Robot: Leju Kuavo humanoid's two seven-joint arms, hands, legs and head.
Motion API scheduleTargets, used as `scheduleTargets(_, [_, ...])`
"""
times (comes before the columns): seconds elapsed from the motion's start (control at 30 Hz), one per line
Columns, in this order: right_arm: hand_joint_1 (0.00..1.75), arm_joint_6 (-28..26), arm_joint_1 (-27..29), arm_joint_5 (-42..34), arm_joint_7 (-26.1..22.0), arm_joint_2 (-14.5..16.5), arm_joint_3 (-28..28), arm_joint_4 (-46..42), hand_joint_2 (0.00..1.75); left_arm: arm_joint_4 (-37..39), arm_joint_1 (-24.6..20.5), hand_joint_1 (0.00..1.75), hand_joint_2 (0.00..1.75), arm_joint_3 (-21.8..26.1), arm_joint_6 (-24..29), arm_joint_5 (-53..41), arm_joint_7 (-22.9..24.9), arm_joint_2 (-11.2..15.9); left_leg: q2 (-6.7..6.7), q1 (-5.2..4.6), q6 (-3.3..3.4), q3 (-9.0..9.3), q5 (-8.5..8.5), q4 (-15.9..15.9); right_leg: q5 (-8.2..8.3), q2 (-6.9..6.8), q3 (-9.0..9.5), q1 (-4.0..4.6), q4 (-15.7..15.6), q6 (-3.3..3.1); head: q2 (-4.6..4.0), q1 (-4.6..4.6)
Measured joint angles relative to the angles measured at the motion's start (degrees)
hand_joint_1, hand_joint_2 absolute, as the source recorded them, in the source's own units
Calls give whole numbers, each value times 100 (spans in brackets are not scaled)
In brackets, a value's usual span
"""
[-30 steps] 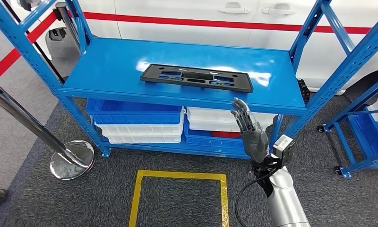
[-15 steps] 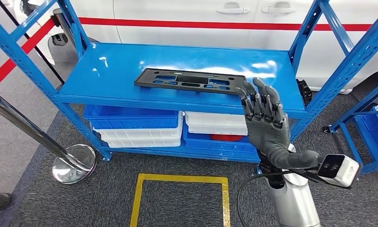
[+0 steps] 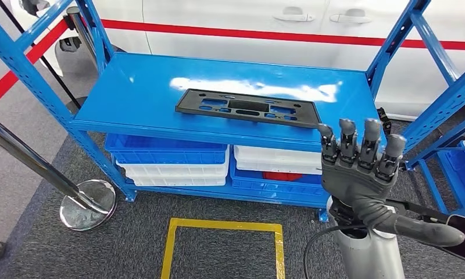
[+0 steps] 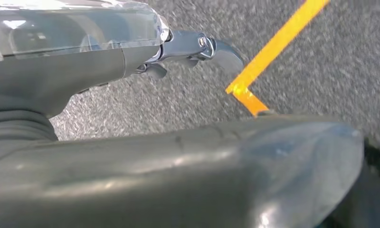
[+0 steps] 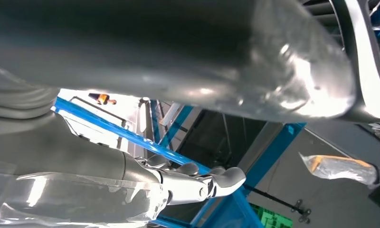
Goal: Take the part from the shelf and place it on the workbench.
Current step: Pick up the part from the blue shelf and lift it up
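Right hand raised before the blue shelf

The black slotted part (image 3: 249, 108) lies flat on the shelf's top board (image 3: 137, 87); the right hand (image 3: 358, 171) hovers near its end, fingers (image 3: 346, 139) released, grasping nothing.

Blue shelf (image 3: 131, 87), black part (image 3: 247, 108), grey hand (image 3: 358, 174).
Blue and white bins (image 3: 172, 157) below; speckled grey carpet (image 3: 230, 250) with yellow tape (image 3: 221, 224); white car (image 3: 230, 17) behind a red barrier belt.
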Motion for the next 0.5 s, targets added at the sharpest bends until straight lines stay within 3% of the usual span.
scheduleTargets(0.03, [0,5,16,-1,0,-6,0,-1,0,1,-4,0,0,-4,0,1,0,1,-2,-7,15,26,-25,-1,-81,2,-250,1,365,3,0,-1])
scheduleTargets(0.07, [0,19,32,-1,0,-12,-1,-1,0,1,-3,0,0,-12,0,1,0,2,-6,-16,24,64,-58,0,-60,2,-435,1,582,5,0,-1])
scheduleTargets(0.1, [0,44,44,-4,0,-17,-2,-1,0,1,1,0,0,-25,0,1,0,2,-12,-22,25,116,-95,0,88,2,-516,1,579,0,0,-1])
scheduleTargets(0.17, [0,112,55,-15,0,-22,-21,-13,0,1,5,0,0,-56,-3,-1,-2,2,-26,-31,10,246,-184,0,646,1,-383,7,-24,-36,0,0])
scheduleTargets(0.2, [0,154,62,-20,-1,-25,-40,-21,0,2,2,0,0,-71,-9,-1,-4,2,-31,-42,-8,302,-231,4,865,3,-260,23,-384,-60,0,-1])
scheduleTargets(0.23, [0,186,71,-23,-1,-26,-65,-33,0,2,-4,0,0,-81,-19,-1,-7,2,-37,-52,-33,333,-271,10,982,3,-152,39,-687,-86,0,-1])
scheduleTargets(0.3, [0,234,103,-22,-1,-27,-119,-56,0,3,-13,0,0,-94,-39,-1,-10,7,-39,-64,-91,349,-317,4,961,8,-66,71,-912,-126,0,-1])
scheduleTargets(0.4, [0,250,156,-13,0,-32,-182,-90,0,3,-24,0,0,-101,-53,-3,-11,30,-19,-62,-180,368,-400,42,914,14,27,28,-1018,-198,0,-1])
scheduleTargets(0.43, [0,241,166,0,0,-32,-194,-93,0,4,-33,0,0,-102,-57,-3,-11,37,-12,-56,-209,296,-484,222,898,7,81,8,-1051,-227,0,-1])
scheduleTargets(0.5, [0,198,202,85,-1,-30,-202,-93,0,5,-44,0,0,-105,-64,-2,-13,49,-3,-24,-257,-82,-735,920,844,-12,171,2,-1075,-271,0,-1])
